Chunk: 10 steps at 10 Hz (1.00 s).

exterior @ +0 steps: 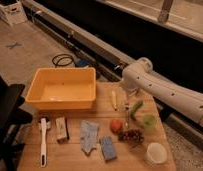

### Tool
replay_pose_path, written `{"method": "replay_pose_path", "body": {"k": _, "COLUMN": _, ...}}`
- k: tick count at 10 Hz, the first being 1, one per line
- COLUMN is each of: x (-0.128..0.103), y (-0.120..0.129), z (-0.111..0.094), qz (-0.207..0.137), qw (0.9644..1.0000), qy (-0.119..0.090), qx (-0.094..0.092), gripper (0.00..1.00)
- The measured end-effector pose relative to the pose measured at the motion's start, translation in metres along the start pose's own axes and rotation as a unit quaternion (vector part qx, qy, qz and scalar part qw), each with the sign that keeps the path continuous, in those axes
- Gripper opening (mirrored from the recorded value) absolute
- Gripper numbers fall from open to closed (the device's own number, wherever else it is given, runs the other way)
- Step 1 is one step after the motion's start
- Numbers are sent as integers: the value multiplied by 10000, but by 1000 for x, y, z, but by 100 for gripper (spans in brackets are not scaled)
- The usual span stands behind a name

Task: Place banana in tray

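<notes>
Clearly the end effector (127,111) hangs low over the counter (72,159), right of the frame's centre, below the bend of the white arm (160,89). It sits just right of the banana (114,100) and left of the green vegetable (136,108). I cannot tell whether it is open or closed, or whether it touches anything. The banana lies on the counter, just right of the tray (60,104) and outside it. A reddish fruit (115,125) sits lower.

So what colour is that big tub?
The tub is plain yellow-orange, camera view; pincer hangs beside the banana.
</notes>
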Motion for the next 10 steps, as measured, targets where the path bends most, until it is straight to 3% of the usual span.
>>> {"method": "replay_pose_path", "body": {"k": 3, "x": 3, "y": -1, "z": 6, "qz": 41, "qw": 10000, "qy": -8, "qx": -11, "gripper": 65}}
{"method": "replay_pose_path", "body": {"k": 6, "x": 2, "y": 0, "z": 50, "qz": 58, "qw": 9998, "qy": -135, "qx": -93, "gripper": 65}}
{"method": "replay_pose_path", "body": {"k": 8, "x": -4, "y": -7, "z": 76, "qz": -112, "qw": 9997, "qy": -147, "qx": -143, "gripper": 65}}
{"method": "replay_pose_path", "body": {"k": 10, "x": -6, "y": -11, "z": 87, "qz": -233, "qw": 9994, "qy": -169, "qx": -185, "gripper": 65}}
